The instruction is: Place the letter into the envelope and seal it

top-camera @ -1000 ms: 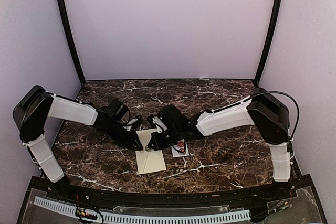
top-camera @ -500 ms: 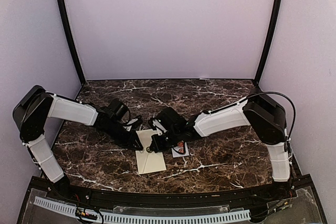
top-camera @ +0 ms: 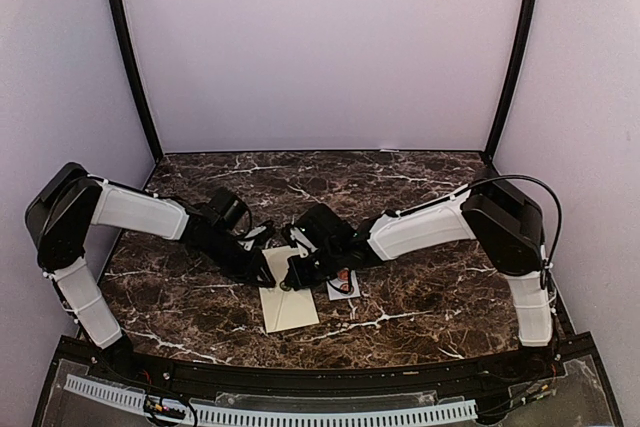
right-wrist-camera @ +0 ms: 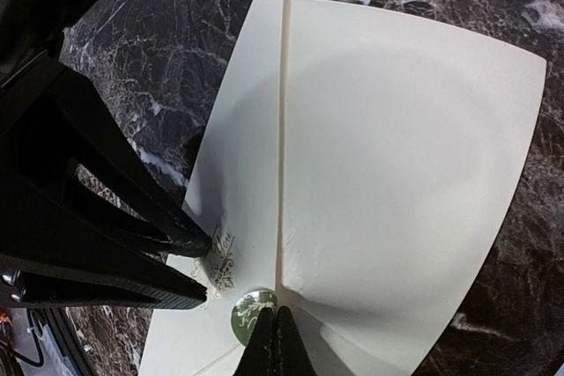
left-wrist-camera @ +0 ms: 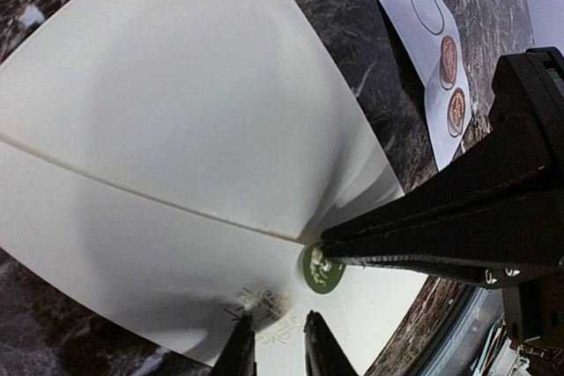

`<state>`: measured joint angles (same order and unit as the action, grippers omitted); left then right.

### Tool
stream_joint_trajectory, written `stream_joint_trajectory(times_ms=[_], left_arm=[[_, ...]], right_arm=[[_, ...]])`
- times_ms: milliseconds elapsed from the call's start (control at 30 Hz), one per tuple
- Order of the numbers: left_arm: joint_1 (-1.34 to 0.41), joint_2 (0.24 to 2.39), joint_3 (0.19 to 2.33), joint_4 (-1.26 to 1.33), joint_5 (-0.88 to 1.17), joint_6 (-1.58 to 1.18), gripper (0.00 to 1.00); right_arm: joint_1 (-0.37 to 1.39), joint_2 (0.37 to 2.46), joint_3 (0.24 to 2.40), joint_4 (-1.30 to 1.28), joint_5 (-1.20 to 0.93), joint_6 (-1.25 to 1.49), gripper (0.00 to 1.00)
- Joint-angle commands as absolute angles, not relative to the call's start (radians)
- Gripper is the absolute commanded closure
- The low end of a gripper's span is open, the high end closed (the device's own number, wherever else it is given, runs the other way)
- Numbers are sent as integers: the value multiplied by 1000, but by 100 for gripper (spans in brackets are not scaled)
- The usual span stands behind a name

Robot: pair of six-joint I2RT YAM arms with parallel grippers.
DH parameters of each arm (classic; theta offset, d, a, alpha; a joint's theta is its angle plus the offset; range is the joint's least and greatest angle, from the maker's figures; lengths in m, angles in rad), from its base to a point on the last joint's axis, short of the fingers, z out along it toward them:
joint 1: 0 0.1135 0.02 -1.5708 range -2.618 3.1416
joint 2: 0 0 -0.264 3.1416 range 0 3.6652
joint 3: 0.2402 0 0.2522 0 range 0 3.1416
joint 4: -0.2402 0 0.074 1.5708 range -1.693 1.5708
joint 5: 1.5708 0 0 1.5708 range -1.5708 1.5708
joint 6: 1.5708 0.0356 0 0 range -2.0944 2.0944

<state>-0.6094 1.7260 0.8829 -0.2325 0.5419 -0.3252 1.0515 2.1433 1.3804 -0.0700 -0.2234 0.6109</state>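
Note:
The cream envelope (top-camera: 288,299) lies flat on the marble table, its pointed flap folded down. A round green sticker (right-wrist-camera: 249,313) sits at the flap's tip, where it also shows in the left wrist view (left-wrist-camera: 322,270). My right gripper (right-wrist-camera: 273,313) is shut, its tip pressing on the sticker's edge; it is near the envelope's middle in the top view (top-camera: 291,281). My left gripper (left-wrist-camera: 280,318) has its jaws slightly apart with nothing between them, tips resting on the envelope by a silver print (left-wrist-camera: 264,304), just left of the sticker. The letter is not in view.
A small white sticker strip (top-camera: 343,284) with round dots lies just right of the envelope, also in the left wrist view (left-wrist-camera: 438,59). Both arms cross over the table's middle. Lilac walls and black posts enclose the back and sides.
The right gripper has shifted slightly left onto the flap tip. The left gripper has edged a little toward the envelope. The envelope has barely moved.

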Motion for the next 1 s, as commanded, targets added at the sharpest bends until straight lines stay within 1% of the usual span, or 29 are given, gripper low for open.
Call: stream_joint_trajectory(times_ms=[0,233,633,967], left_arm=[[-621,1697,903,-216,561,-333,82],[-622,1675,891,-168,579,-362,87],[-640,1723,877,-102,633,-417,90],[-643,1799,865,-149,576,-439,94]], right_arm=[[1061,2166,1405,-79,-206,609,100],[1060,2168,1407,-81,-207,610,100],[1061,2169,1407,-82,-207,608,100],[1060,2169,1404,-80,-209,610,100]])
